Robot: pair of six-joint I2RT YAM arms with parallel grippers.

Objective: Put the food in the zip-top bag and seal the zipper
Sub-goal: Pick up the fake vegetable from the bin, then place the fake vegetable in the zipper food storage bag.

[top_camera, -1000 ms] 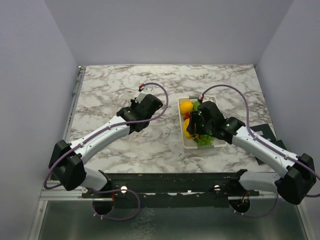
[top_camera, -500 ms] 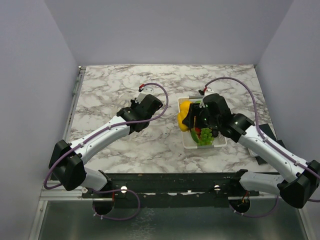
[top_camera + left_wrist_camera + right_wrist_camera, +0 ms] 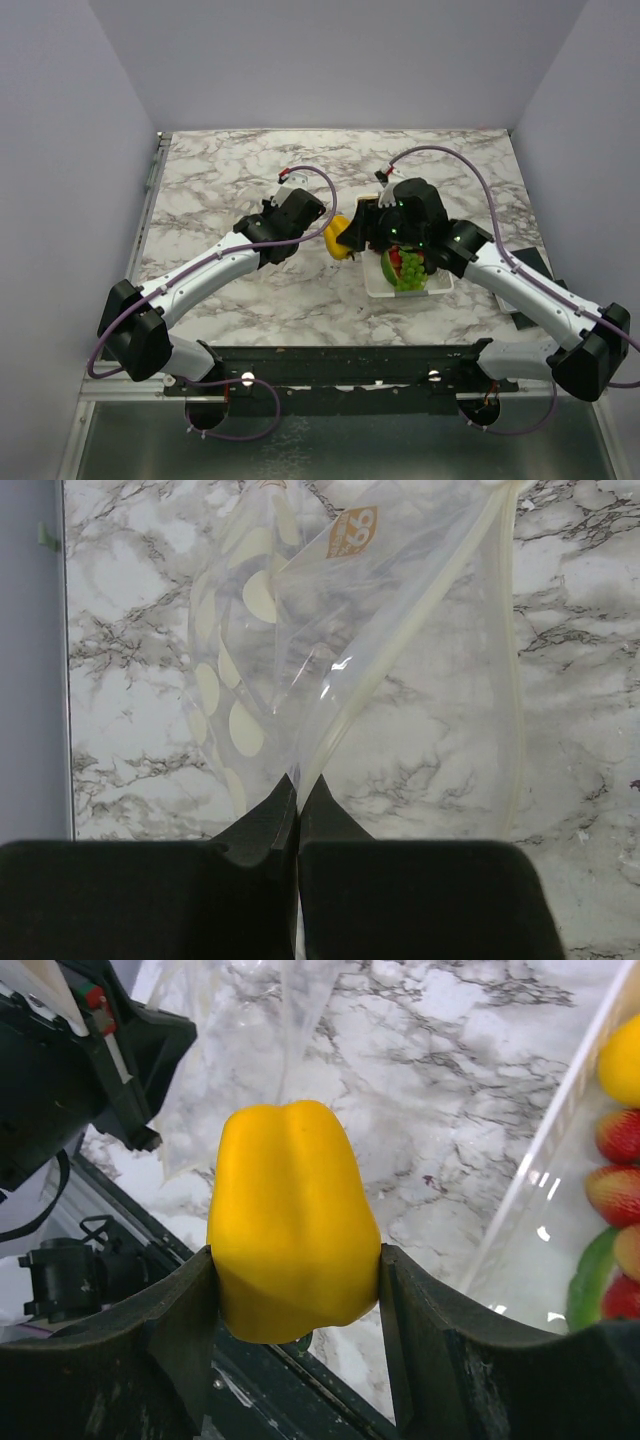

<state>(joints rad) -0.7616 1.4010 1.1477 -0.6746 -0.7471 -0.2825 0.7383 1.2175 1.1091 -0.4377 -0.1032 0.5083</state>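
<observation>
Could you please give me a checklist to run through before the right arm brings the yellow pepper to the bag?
1. Right pincer grip on the yellow pepper: ok, it is squeezed between both fingers.
2. Left pincer shut on the zip-top bag: ok, it pinches the bag's edge.
3. Pepper clear of the white basket: ok, it hangs over the marble table, left of the rim.
4. Zipper unsealed: ok, the strips look parted.
5. Mouth wide enough for the pepper: cannot tell.
</observation>
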